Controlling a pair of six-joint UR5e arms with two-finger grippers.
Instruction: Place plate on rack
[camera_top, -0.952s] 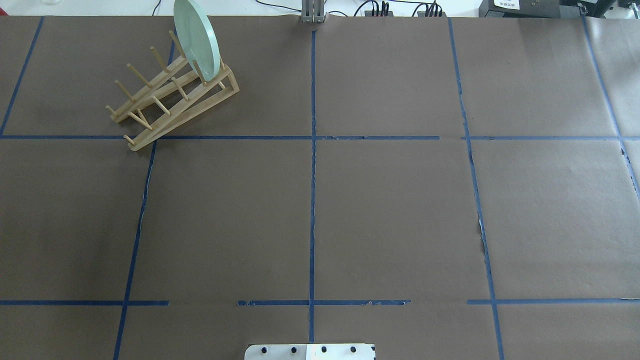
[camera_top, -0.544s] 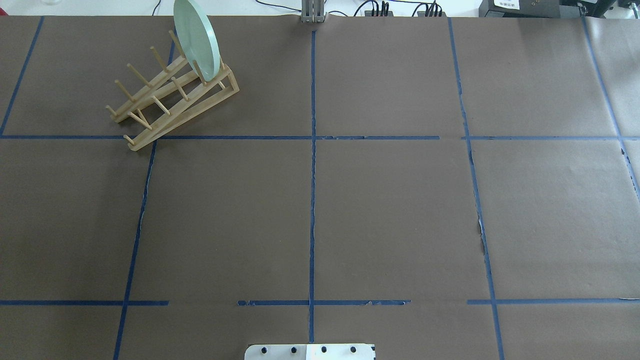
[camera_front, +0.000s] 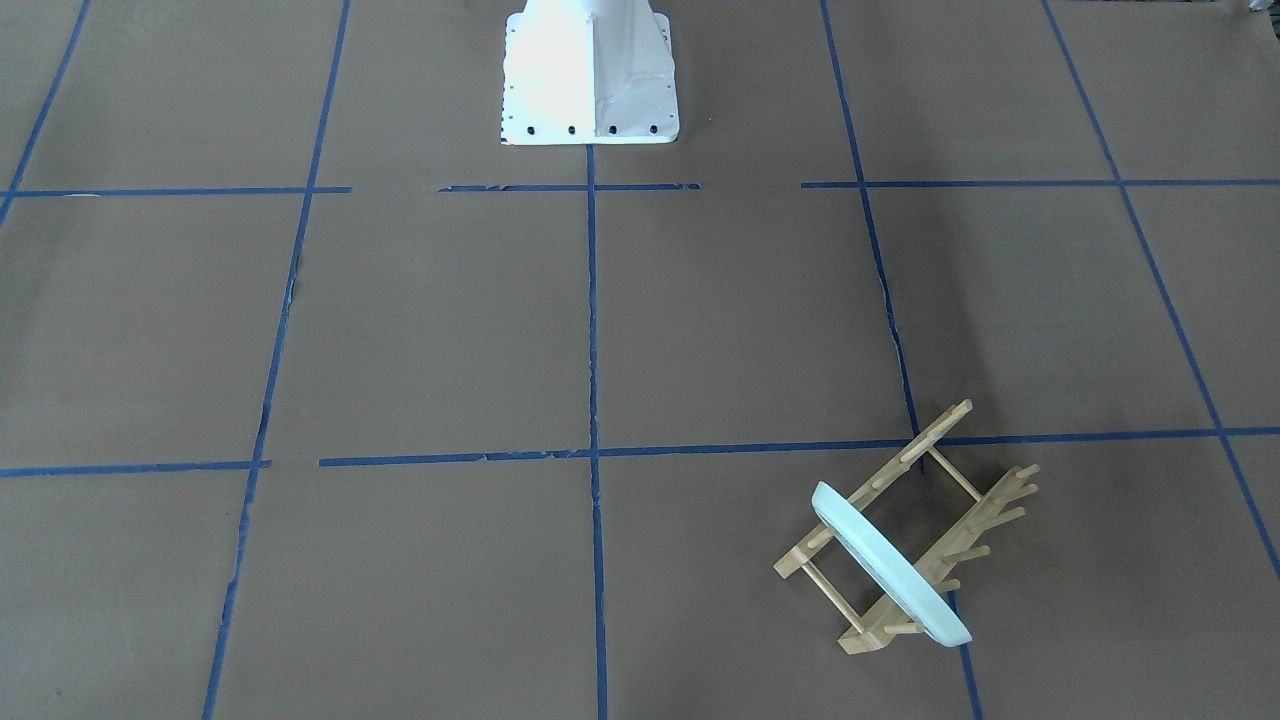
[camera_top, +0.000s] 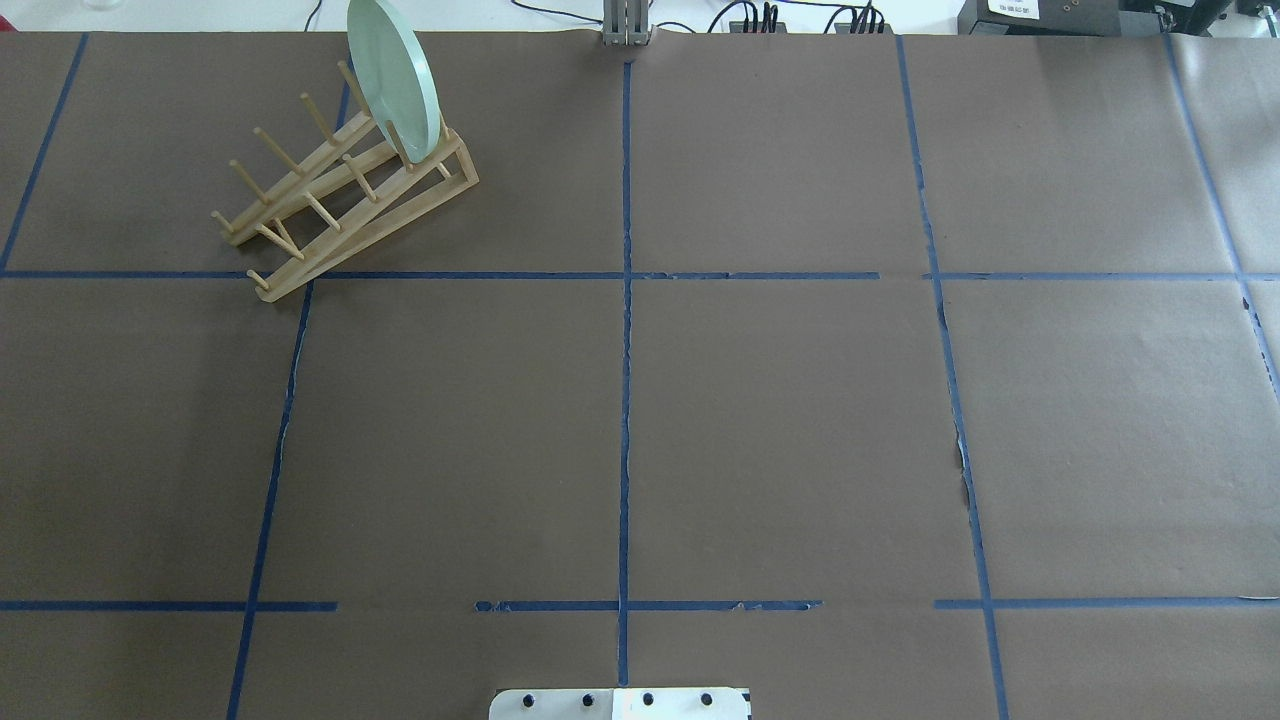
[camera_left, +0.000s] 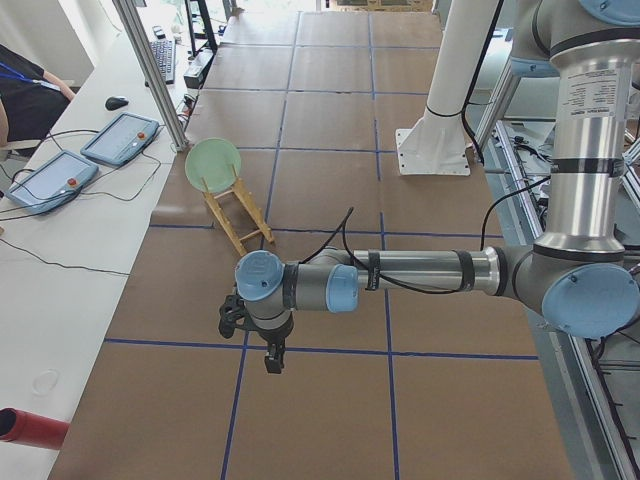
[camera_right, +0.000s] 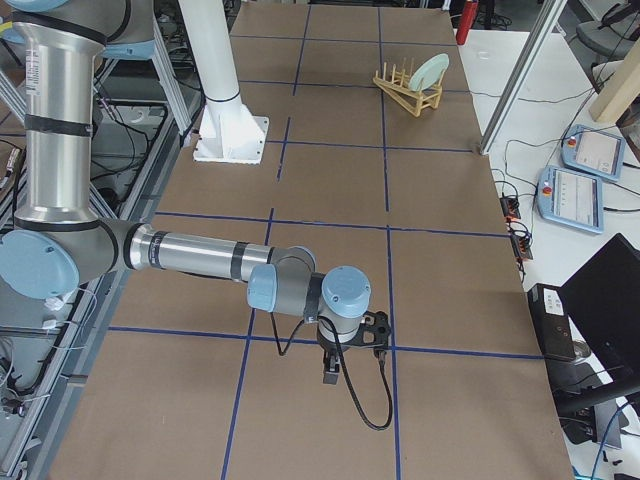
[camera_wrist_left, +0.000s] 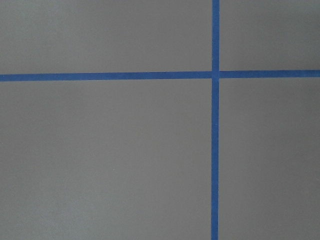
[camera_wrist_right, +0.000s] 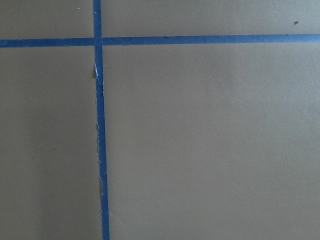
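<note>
The pale mint-green plate (camera_top: 392, 80) stands on edge, leaning between the pegs at the far end of the wooden rack (camera_top: 330, 200) at the table's far left. It also shows in the front-facing view (camera_front: 890, 565) on the rack (camera_front: 930, 435). Both arms are outside the overhead and front-facing views. My left gripper (camera_left: 272, 360) hangs over the table well short of the rack (camera_left: 240, 215); I cannot tell whether it is open or shut. My right gripper (camera_right: 331, 375) hangs over the table far from the plate (camera_right: 430, 70); I cannot tell its state either. Both wrist views show only brown paper with blue tape.
The robot's white base (camera_front: 590, 70) stands at the table's near middle edge. Blue tape lines grid the brown table cover. Teach pendants (camera_left: 120, 138) and a red cylinder (camera_left: 25, 428) lie on the side bench. A grey post (camera_top: 626, 25) stands at the far edge.
</note>
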